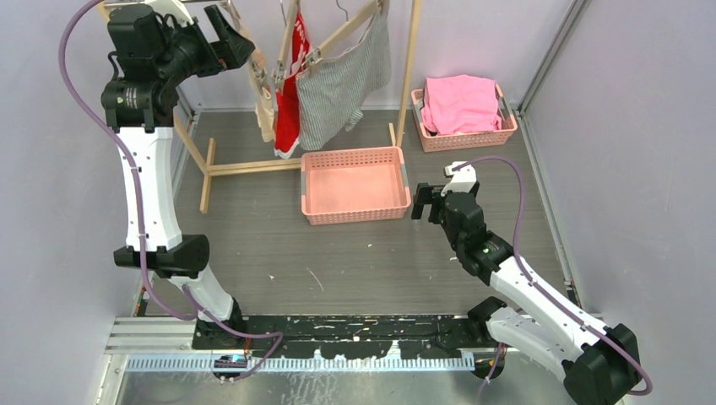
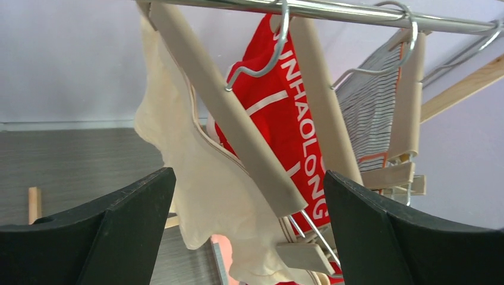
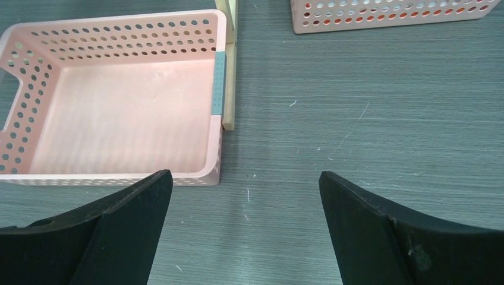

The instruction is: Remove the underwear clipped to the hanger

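Observation:
Three briefs hang clipped to wooden hangers on a metal rail (image 2: 333,10). The pale peach brief (image 2: 196,172) (image 1: 267,110) is nearest my left gripper. The red brief with white lettering (image 2: 285,119) (image 1: 291,93) hangs behind it. The grey-and-white striped brief (image 2: 371,113) (image 1: 342,84) is at the right. My left gripper (image 2: 249,190) (image 1: 228,38) is open, raised by the rail, its jaws still short of the peach brief and its hanger clip (image 2: 304,256). My right gripper (image 3: 245,196) (image 1: 426,202) is open and empty, low over the table.
An empty pink basket (image 1: 355,160) (image 3: 220,142) lies under the rack. A second pink basket (image 1: 464,139) at the back right holds a bright pink cloth (image 1: 460,103). The wooden rack's foot (image 1: 245,167) and post (image 1: 411,67) stand on the table. White walls close in both sides.

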